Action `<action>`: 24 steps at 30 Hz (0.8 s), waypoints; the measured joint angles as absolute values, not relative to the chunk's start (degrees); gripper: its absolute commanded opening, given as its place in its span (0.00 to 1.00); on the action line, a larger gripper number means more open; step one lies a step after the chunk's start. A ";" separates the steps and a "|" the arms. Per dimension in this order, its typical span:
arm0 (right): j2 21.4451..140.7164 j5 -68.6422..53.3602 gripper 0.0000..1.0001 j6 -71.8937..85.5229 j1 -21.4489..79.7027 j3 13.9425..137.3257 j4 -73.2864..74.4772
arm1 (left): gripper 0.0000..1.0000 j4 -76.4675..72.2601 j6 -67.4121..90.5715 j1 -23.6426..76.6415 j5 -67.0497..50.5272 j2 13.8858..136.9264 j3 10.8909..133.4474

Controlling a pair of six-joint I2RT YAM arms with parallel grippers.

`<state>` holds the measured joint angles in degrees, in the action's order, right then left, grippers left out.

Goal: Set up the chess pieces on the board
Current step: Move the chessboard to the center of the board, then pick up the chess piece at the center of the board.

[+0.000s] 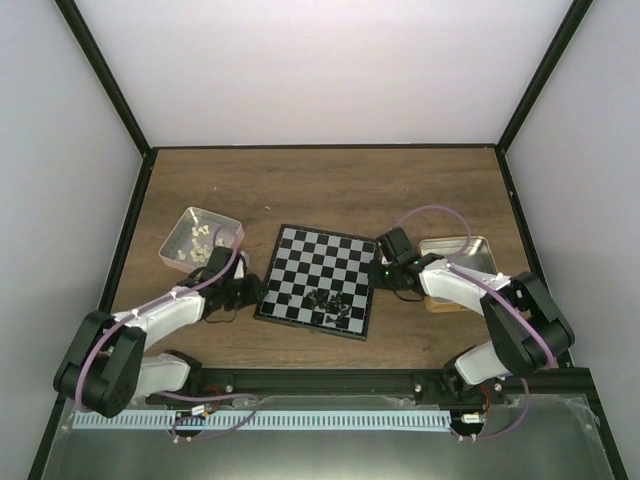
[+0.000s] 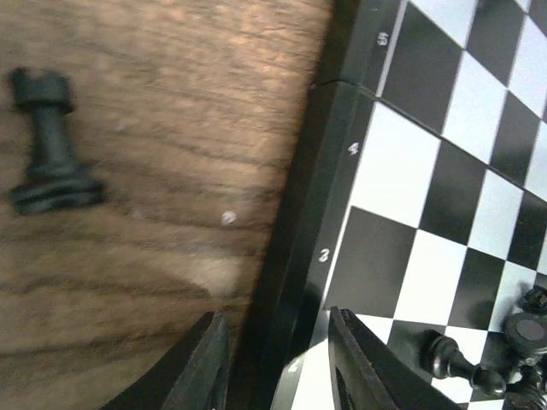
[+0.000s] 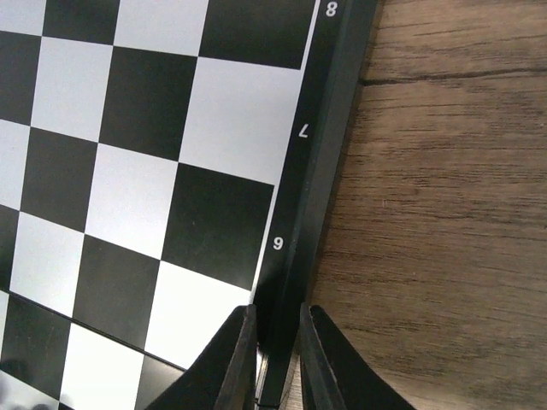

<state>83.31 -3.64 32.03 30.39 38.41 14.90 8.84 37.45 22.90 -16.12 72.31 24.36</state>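
Observation:
The board [image 1: 318, 262] lies flat in the middle of the table. Several black chess pieces [image 1: 330, 302] lie heaped on its near squares; some show in the left wrist view [image 2: 479, 363]. One black rook [image 2: 51, 145] lies on the wood left of the board [image 2: 427, 171]. My left gripper [image 1: 252, 292] is open and straddles the board's left rim, one finger over the wood and one over the squares [image 2: 278, 359]. My right gripper [image 1: 380, 262] is shut on the board's right rim [image 3: 278, 359], near the number 6 on the board [image 3: 128, 154].
A pinkish tin [image 1: 176, 228] holding several cream-white pieces stands left of the board. A tan-rimmed metal tin [image 1: 470, 250] stands right of it, partly behind my right arm. Black frame walls border the wooden table.

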 measured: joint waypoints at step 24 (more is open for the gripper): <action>76.55 1.72 0.45 31.75 30.39 44.86 21.58 | 0.50 23.99 34.68 23.14 3.49 82.87 40.38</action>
